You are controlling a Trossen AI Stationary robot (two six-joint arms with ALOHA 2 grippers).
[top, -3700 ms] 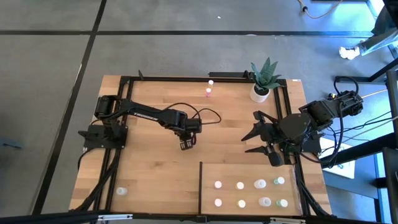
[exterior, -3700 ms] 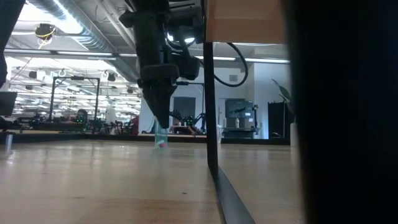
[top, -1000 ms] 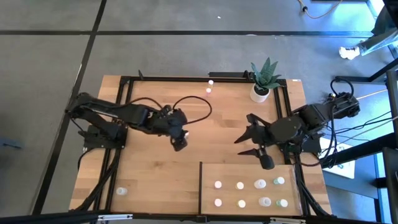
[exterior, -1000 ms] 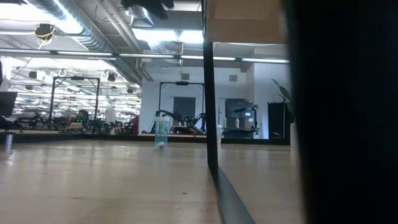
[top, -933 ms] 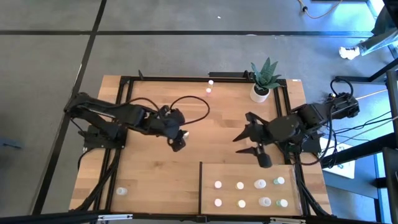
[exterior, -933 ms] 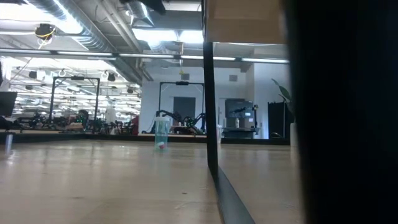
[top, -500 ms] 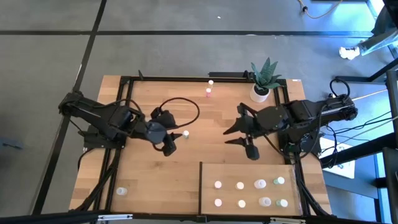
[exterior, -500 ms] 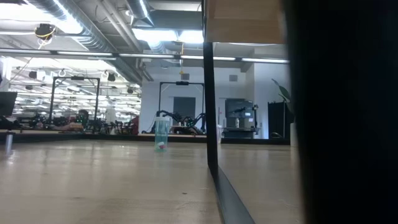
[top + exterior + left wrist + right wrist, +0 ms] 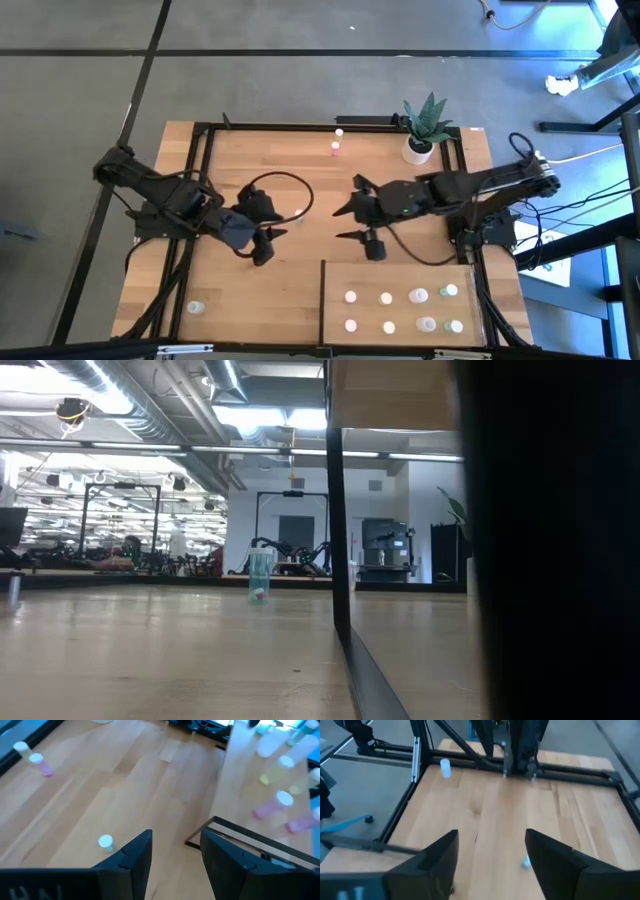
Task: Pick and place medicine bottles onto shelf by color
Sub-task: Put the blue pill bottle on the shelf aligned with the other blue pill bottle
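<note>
A small white-capped bottle (image 9: pixel 298 214) stands upright on its base at the table's middle; it also shows in the low view (image 9: pixel 260 576), the left wrist view (image 9: pixel 105 841) and the right wrist view (image 9: pixel 526 863). My left gripper (image 9: pixel 262 248) is open and empty, to the near left of this bottle. My right gripper (image 9: pixel 344 222) is open wide and empty, just right of the bottle, pointing at it. The shelf (image 9: pixel 335 310) lies at the near right and bears several bottles (image 9: pixel 418 296).
Two bottles (image 9: pixel 337 141) stand at the far edge, and one (image 9: pixel 197 308) at the near left corner. A potted plant (image 9: pixel 423 132) stands at the far right. The left arm's cable (image 9: pixel 285 178) loops above the table's middle. The shelf's dark upright edge (image 9: pixel 338 510) shows in the low view.
My left gripper has drawn back toward the table's near left, away from the middle bottle, which stays standing where it was. My right arm has reached toward the table's left, bringing its open gripper close to that bottle.
</note>
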